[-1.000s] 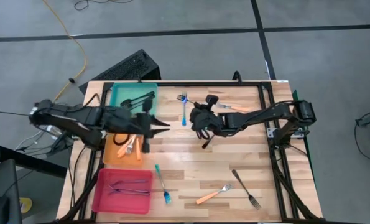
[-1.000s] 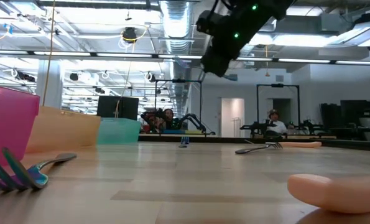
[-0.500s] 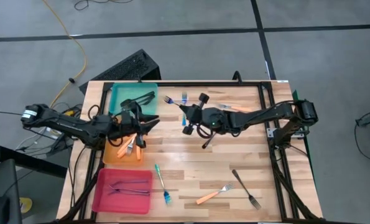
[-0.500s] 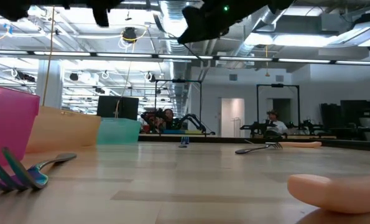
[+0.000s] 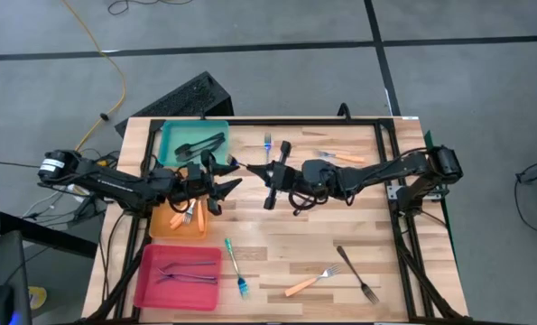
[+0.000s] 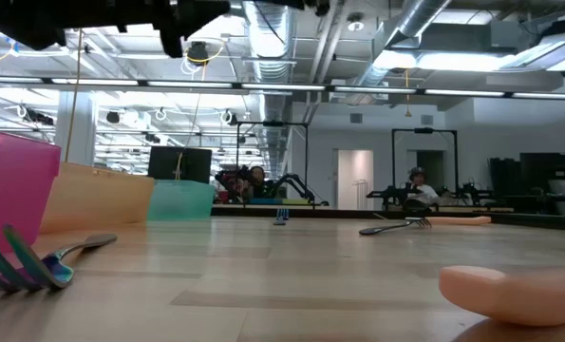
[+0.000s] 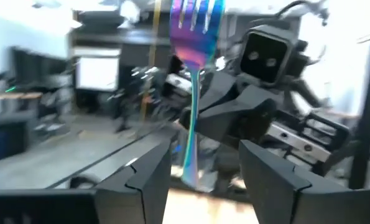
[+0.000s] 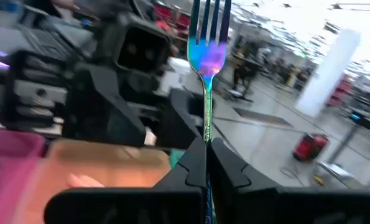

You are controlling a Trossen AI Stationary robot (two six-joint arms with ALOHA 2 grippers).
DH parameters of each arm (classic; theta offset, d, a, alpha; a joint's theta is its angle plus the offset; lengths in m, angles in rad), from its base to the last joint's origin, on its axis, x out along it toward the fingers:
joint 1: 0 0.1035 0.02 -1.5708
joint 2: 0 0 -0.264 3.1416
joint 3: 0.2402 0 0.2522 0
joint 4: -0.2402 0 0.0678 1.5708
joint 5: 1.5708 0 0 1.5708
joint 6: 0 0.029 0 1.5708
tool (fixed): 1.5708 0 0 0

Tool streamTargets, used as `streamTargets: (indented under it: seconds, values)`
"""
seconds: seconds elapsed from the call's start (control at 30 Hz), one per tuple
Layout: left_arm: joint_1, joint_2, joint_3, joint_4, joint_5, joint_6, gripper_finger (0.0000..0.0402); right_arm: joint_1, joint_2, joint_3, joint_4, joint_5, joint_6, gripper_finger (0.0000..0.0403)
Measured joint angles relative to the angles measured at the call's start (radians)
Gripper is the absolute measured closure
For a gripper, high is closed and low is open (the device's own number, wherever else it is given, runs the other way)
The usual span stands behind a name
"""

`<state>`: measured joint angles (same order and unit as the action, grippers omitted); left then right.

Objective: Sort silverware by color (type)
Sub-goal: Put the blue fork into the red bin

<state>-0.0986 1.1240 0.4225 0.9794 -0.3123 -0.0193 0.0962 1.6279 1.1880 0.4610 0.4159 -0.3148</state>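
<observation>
The right gripper (image 8: 206, 163) is clamped tight on the handle of an iridescent fork (image 8: 208, 46), holding it upright above the middle of the table (image 5: 340, 244), tines up, its head shimmering blue, purple and pink. Facing it, almost nose to nose, the left gripper (image 7: 203, 168) has its fingers partly open, one on either side of that same fork (image 7: 194, 74) without touching it. Seen from overhead, the two grippers meet just beside the teal tray (image 5: 171, 135) and the orange tray (image 5: 160, 226), the left gripper (image 5: 221, 176) reaching in over the orange one and the right gripper (image 5: 266, 171) stretched out from the far side.

Two dark forks (image 5: 203, 144) lie in the teal tray, orange-handled forks (image 5: 189, 215) in the orange tray, and a pair of thin forks (image 5: 187, 271) in the pink tray (image 5: 151, 289). Loose on the wood are a teal-handled fork (image 5: 235, 269) next to the pink tray, an orange-handled fork (image 5: 309, 282) and a dark fork (image 5: 356, 274) near the front edge, a blue fork (image 5: 268, 142) and another orange-handled fork (image 5: 340, 157) near the back edge.
</observation>
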Motion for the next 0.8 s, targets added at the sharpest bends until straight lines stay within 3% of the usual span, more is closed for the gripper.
streamTargets:
  seconds: [0.07,0.4,0.8]
  values:
    - [0.001,0.024,0.0,0.059,0.052,0.014,0.0224,0.005,0.0,0.004,0.0,-0.019,0.0,0.0379]
    - [0.001,0.042,0.0,0.185,0.124,0.041,0.0223,0.024,0.0,0.004,0.004,-0.108,0.003,0.0379]
    - [0.002,0.042,0.007,0.188,0.124,0.032,0.0223,0.026,0.012,0.004,0.021,-0.183,0.034,0.0379]
